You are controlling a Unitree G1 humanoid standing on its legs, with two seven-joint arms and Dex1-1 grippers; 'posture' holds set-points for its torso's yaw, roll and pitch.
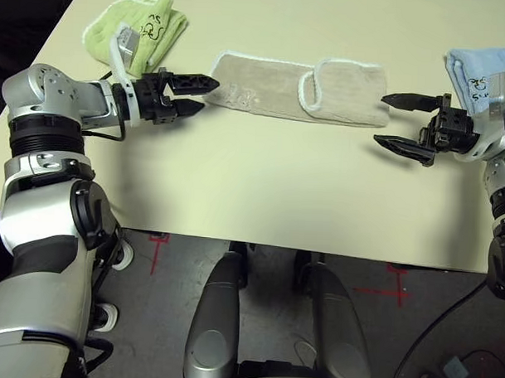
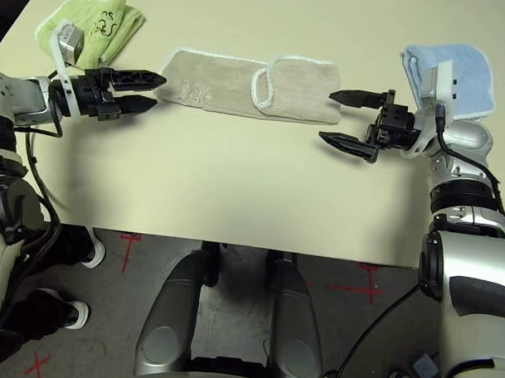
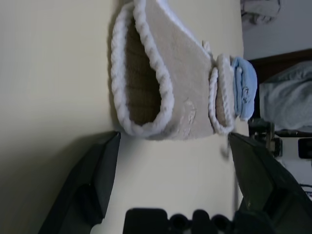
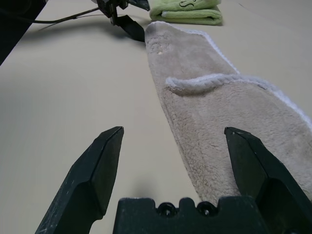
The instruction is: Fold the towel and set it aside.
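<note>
The towel (image 1: 302,89) lies flat on the table (image 1: 261,189) as a long strip, its right part already doubled over into a raised white-edged flap. It looks soft, limp and light: terry pile that should sag from any single pinch and give good friction. The rounded, corded hems at its two ends look like the best holds. The left gripper (image 1: 196,95) has its fingers spread just short of the towel's left end. The right gripper (image 1: 402,122) has its fingers spread beside the right end, holding nothing. A green towel (image 1: 138,27) and a blue towel (image 1: 480,72) sit beyond.
</note>
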